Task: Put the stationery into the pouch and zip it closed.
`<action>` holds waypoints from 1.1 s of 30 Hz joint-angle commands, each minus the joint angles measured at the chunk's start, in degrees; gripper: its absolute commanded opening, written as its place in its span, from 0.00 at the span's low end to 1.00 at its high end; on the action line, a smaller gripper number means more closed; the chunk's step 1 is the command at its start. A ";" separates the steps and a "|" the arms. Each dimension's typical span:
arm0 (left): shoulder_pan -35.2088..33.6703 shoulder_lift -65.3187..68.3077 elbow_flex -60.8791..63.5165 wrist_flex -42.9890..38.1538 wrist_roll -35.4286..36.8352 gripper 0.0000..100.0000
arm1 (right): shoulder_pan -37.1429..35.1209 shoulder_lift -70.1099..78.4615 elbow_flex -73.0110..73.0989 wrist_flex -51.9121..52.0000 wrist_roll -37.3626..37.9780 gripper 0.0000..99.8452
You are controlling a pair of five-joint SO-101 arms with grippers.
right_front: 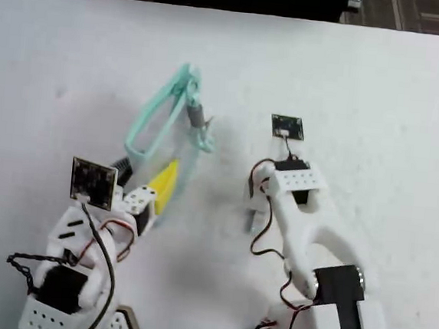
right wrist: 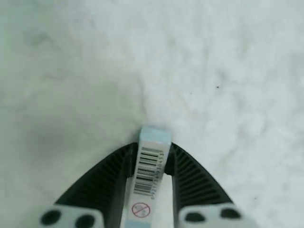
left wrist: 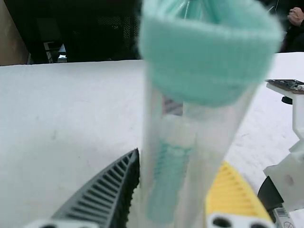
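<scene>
Fingers (left wrist: 111,194) of the left gripper (left wrist: 179,159), one black and one yellow, clamp the near end of the clear, teal-edged pouch (left wrist: 209,57) at the bottom of the left wrist view. The right gripper (right wrist: 152,147) pinches a small barcoded stationery piece (right wrist: 149,166), bottom centre of its view. Farther off, the pouch stretches toward upper centre over the white table (right_front: 380,86).

My high camera looks down over the bench (right_front: 380,86), my wrist cameras peer closely past my left tool (left wrist: 178,159) and right tool (right wrist: 153,145), and the high and left wrist views share the pouch (right_front: 169,122).
</scene>
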 commanded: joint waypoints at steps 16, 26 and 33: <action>-0.04 -0.57 -0.97 -1.49 -0.62 0.23 | 7.78 -2.24 -1.85 3.21 0.00 0.02; -0.04 -0.57 -0.97 -1.49 -0.62 0.23 | 7.78 -2.24 -1.85 3.21 0.00 0.02; 0.04 -0.57 -0.97 -1.49 -0.62 0.23 | 7.78 -2.24 -1.85 3.21 0.00 0.02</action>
